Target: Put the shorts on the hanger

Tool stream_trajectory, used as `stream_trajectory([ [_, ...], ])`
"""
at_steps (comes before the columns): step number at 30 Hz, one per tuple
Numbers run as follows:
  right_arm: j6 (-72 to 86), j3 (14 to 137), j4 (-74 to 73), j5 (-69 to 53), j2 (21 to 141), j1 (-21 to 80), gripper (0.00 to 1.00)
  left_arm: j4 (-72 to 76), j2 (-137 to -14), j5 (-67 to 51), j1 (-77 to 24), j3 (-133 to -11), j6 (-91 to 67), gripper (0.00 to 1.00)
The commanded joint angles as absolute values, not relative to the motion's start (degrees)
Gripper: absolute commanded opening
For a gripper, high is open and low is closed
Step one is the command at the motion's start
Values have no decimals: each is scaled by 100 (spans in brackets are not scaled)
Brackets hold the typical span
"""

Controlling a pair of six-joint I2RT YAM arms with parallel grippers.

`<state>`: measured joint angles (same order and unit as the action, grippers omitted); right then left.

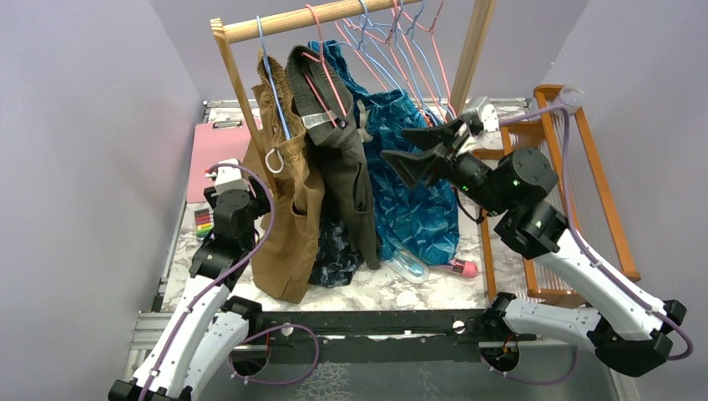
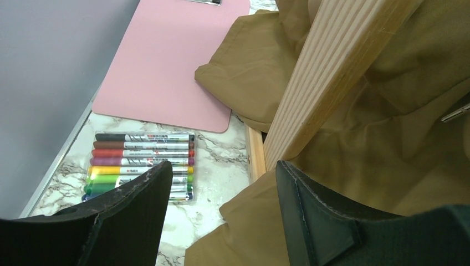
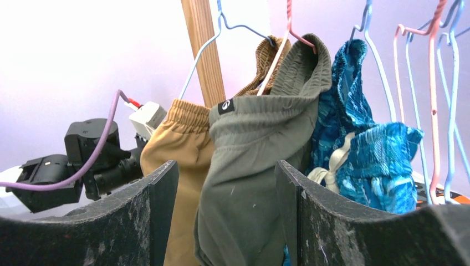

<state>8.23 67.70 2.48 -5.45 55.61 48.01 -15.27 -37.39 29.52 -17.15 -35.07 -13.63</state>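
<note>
The shorts hung below the wooden rail, draped over the hanger, just right of the olive garment. The right tool hovered close in front of them under the rail, jaws wide apart and empty. The left tool, also spread and holding nothing, sat low by the rail's left post. The hanging looked done, with the release in hand. The next move called for drawing the right tool clear without snagging fabric or wire.

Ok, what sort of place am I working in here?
Probably a lab test booth staged as a clothes corner: plain lilac walls, a wooden rail hung with clothes, on a marble-look tabletop.
</note>
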Motion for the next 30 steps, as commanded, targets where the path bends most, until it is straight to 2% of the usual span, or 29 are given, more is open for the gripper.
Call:
stream_trajectory([
  [1, 945, 7364, -481, -724, 5907, 4825, 67, -1431, -3669, 3002, -1747, -3472, -1292, 71],
  [8, 779, 7005, -400, 391, 5434, 4825, 67, -1460, -3568, 2950, -1770, -3469, -1326, 75],
  [10, 610, 6781, -497, 822, 5220, 4825, 70, -1548, -3539, 3033, -1790, -3503, -1414, 78],
  [11, 554, 6628, -529, 1015, 5072, 4825, 75, -1598, -3519, 3111, -1799, -3518, -1480, 80],
  [15, 757, 5999, -534, 2489, 4546, 4825, 82, -1819, -3418, 3550, -1847, -3608, -1844, 87],
  [21, 994, 5460, -1018, 4447, 4132, 4825, 83, -1890, -3428, 3779, -1914, -3715, -2205, 94],
  [30, 965, 5171, -868, 4605, 3815, 4825, 84, -1867, -3456, 3836, -1992, -3722, -2295, 96],
])
